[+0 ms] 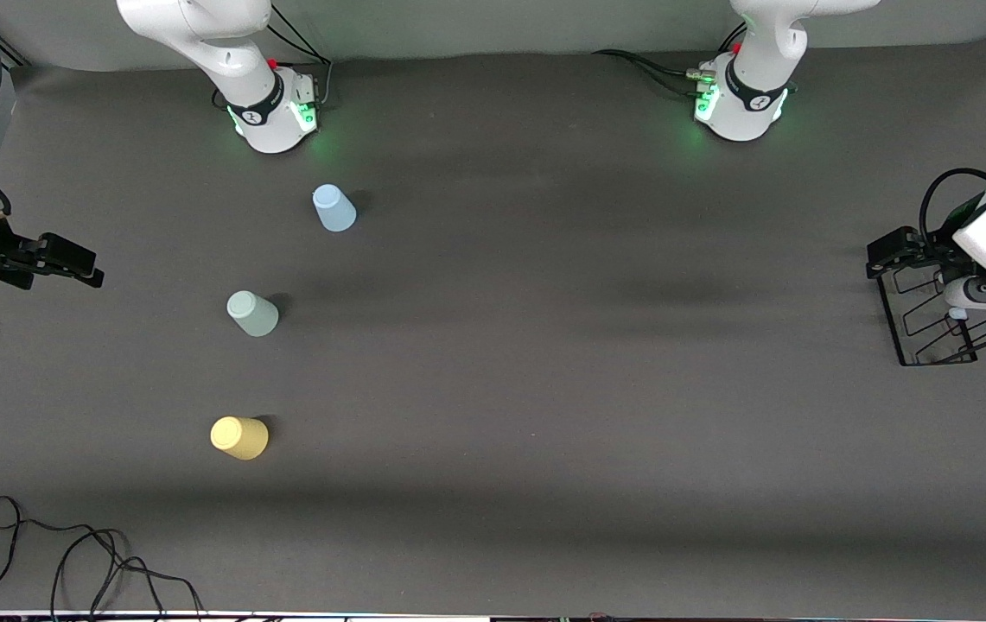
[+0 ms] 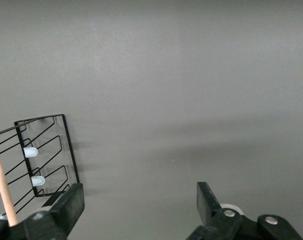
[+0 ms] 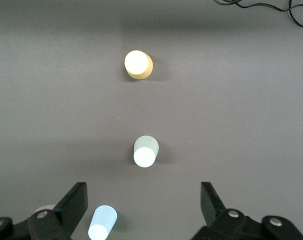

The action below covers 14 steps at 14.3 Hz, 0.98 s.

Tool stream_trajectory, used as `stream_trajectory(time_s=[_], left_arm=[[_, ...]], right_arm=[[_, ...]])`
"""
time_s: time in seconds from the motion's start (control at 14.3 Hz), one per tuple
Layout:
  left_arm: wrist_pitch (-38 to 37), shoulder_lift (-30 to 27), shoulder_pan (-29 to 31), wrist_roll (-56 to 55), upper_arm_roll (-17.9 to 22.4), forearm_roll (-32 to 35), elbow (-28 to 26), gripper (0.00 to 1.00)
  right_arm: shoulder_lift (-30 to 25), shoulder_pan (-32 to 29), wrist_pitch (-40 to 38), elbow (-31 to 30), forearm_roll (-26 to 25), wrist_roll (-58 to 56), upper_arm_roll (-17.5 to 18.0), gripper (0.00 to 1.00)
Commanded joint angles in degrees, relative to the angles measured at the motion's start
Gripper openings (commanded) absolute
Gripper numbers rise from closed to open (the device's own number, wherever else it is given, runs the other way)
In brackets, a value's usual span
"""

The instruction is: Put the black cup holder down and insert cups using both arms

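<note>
Left gripper (image 1: 899,259) is held open and empty above the black cup holder (image 1: 933,320), which lies at the counter (image 1: 544,389) edge at the left arm's end, its wooden rod (image 2: 2,182) running along one side of the open fingers. That arm is judged much the nearer to it, so the first grasp falls to it. Right gripper (image 1: 69,263) is likewise held open and empty at the right arm's end. Three cups are seen upturned in a row: yellow cup (image 1: 239,437) nearest the front camera, green cup (image 1: 252,313) next, blue cup (image 1: 333,208) farthest.
</note>
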Motion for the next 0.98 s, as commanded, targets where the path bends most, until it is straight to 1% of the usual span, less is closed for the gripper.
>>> stream_trajectory(time_s=[0.0,0.91], left_arm=[[-0.1,-0.6,0.0,0.2,0.2,-0.4,-0.6,1.00],[-0.1,-0.3,0.9,0.6,0.3,0.8,-0.4,1.00]], right_arm=[[-0.4,0.0,-0.7,0.3,0.2,0.9,0.2,1.00],[0.1,0.0,-0.9,1.2,0.2,0.9,0.2,1.00]])
